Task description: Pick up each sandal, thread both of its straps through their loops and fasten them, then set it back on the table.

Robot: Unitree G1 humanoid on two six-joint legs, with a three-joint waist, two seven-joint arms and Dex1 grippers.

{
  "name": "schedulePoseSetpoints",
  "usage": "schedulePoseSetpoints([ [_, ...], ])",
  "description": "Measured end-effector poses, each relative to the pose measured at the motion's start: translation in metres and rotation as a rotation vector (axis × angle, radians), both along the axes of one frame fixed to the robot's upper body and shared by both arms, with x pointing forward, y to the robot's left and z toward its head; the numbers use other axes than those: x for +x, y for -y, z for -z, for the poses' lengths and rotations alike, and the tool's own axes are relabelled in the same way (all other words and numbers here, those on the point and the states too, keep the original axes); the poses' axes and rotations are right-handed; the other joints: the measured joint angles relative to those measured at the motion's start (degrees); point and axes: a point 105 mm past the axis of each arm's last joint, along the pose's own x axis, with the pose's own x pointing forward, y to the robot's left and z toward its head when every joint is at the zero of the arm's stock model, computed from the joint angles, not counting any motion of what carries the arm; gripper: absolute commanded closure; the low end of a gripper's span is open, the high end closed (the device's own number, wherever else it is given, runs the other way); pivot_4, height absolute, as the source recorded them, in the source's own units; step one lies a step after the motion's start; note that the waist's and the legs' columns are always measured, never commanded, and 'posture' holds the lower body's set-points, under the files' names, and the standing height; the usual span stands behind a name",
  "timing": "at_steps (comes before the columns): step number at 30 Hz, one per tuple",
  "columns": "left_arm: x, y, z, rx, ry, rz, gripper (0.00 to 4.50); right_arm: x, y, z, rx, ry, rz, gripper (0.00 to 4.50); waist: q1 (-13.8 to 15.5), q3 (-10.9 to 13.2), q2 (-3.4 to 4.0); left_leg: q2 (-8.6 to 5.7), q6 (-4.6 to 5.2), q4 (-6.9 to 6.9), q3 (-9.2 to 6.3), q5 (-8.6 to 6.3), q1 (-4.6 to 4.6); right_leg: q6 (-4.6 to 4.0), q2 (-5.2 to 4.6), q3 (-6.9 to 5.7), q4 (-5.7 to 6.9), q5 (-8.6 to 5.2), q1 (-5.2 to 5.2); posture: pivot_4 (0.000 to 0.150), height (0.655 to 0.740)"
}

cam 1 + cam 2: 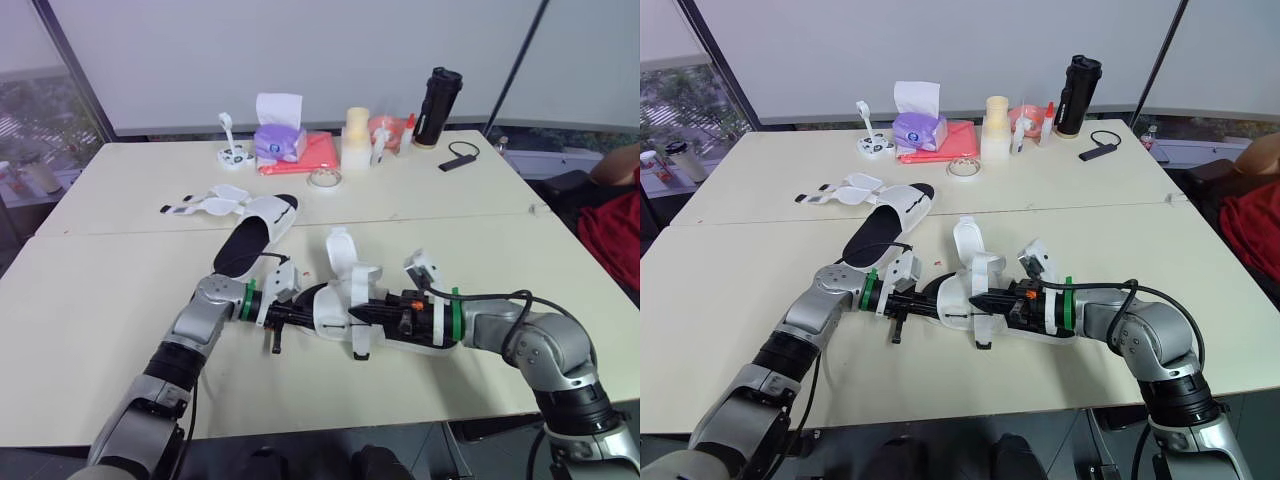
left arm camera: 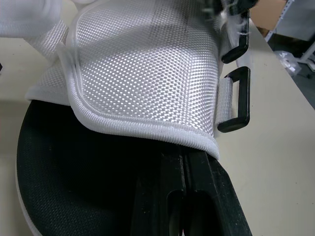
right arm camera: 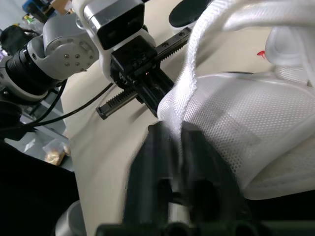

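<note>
Sandal in white mesh with a black insole [image 1: 962, 292]: how far along?
— Early, by the look of it. Neither strap through its loop, none fastened. Seemingly not lifted either; resting on the cream table [image 1: 110, 300] near the front edge, between the two arms.

And the second white mesh sandal [image 1: 255, 222]?
— Farther back on the same table, well apart from both grippers, flaps and straps splayed open. Untouched, seemingly; all of it left to do.

Held how?
— Left gripper [image 2: 186, 160] closed tight on the hem of the woven side flap, fingers pressed together with only fabric between. Right gripper [image 3: 176, 132] nipped shut on a thin white webbing strap [image 3: 189, 83], set at the opposite side.

Looks like what, close up?
— Coarse, shiny weave with a rolled, stitched border. Two black rectangular plastic loops [image 2: 244, 98] hanging empty on short white tabs at the flap's edge. Soft and floppy, probably inclined to slip from a pinch.
</note>
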Motion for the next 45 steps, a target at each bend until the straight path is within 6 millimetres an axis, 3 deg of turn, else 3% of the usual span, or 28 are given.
schedulePoseSetpoints([
  [3, 0.000, 0.000, 0.000, 0.000, 0.000, 0.000, 4.50, 0.008, 0.016, -0.016, 0.012, 0.052, 0.072, 1.09, 0.01, 0.00, 0.00, 0.00, 0.00, 0.00, 0.00, 0.00, 0.00, 0.00, -0.01, 0.00, 0.00, 0.00, 0.00, 0.150, 0.7400],
  [6, 0.000, 0.000, 0.000, -0.001, 0.000, 0.001, 4.50, 0.010, 0.039, -0.041, 0.027, 0.123, 0.143, 1.09, 0.06, 0.00, 0.00, 0.00, 0.00, -0.03, -0.01, 0.00, 0.00, 0.00, 0.00, 0.00, -0.02, 0.00, 0.00, 0.150, 0.7400],
  [9, -0.002, 0.001, -0.001, -0.003, 0.001, 0.008, 4.50, -0.008, 0.056, -0.048, 0.006, 0.147, 0.178, 1.09, 0.28, -0.01, 0.00, 0.01, 0.01, -0.10, -0.07, -0.01, -0.03, 0.00, 0.01, -0.04, -0.09, -0.01, 0.00, 0.150, 0.7400],
  [11, -0.002, 0.002, -0.002, -0.005, 0.000, 0.011, 4.50, -0.032, 0.060, -0.036, -0.023, 0.091, 0.162, 1.09, 0.20, -0.01, -0.01, 0.01, 0.04, -0.13, -0.07, -0.02, -0.05, 0.03, 0.00, -0.03, -0.12, -0.03, 0.00, 0.150, 0.7400],
  [14, -0.002, -0.001, -0.002, 0.003, -0.012, 0.006, 4.50, -0.080, 0.034, -0.004, -0.005, -0.072, 0.032, 1.09, -0.16, -0.05, -0.01, 0.04, 0.12, -0.09, -0.05, -0.07, 0.01, 0.04, 0.05, 0.00, -0.09, -0.05, 0.04, 0.150, 0.7400],
  [16, -0.001, -0.001, -0.002, 0.006, -0.025, -0.005, 4.50, -0.088, 0.021, 0.007, 0.003, -0.110, 0.002, 1.09, -0.36, -0.08, 0.04, 0.03, 0.12, 0.01, 0.07, -0.07, 0.10, 0.05, 0.02, 0.09, -0.10, -0.04, 0.14, 0.150, 0.7400],
  [25, -0.008, 0.003, -0.002, 0.011, -0.056, 0.030, 4.50, -0.073, 0.021, 0.033, -0.041, -0.096, 0.124, 1.09, -0.08, -0.08, -0.01, 0.02, 0.12, -0.06, 0.03, -0.08, 0.14, 0.10, 0.03, 0.07, -0.27, -0.09, 0.25, 0.150, 0.7400],
  [31, -0.008, 0.003, -0.002, 0.012, -0.058, 0.031, 4.50, -0.063, 0.032, 0.048, -0.095, -0.084, 0.170, 1.09, -0.07, -0.08, -0.01, 0.01, 0.13, -0.07, 0.01, -0.08, 0.13, 0.09, 0.02, 0.04, -0.27, -0.09, 0.24, 0.150, 0.7400],
  [35, -0.008, 0.003, -0.002, 0.013, -0.057, 0.030, 4.50, -0.060, 0.031, 0.048, -0.082, -0.081, 0.156, 1.09, -0.13, -0.08, -0.01, 0.01, 0.13, -0.07, 0.01, -0.08, 0.14, 0.09, 0.03, 0.04, -0.27, -0.09, 0.25, 0.150, 0.7400],
  [44, -0.010, 0.002, -0.001, 0.006, -0.045, 0.010, 4.50, -0.045, 0.005, 0.043, 0.027, -0.081, 0.079, 1.09, -0.20, -0.08, 0.00, 0.02, 0.13, -0.07, 0.01, -0.09, 0.16, 0.09, 0.02, 0.05, -0.25, -0.09, 0.25, 0.150, 0.7400],
  [45, -0.010, 0.002, -0.001, 0.006, -0.045, 0.009, 4.50, -0.045, 0.005, 0.043, 0.027, -0.082, 0.076, 1.61, -0.19, -0.08, 0.00, 0.02, 0.13, -0.07, -0.01, -0.09, 0.17, 0.09, 0.03, 0.04, -0.24, -0.09, 0.25, 0.150, 0.7400],
])
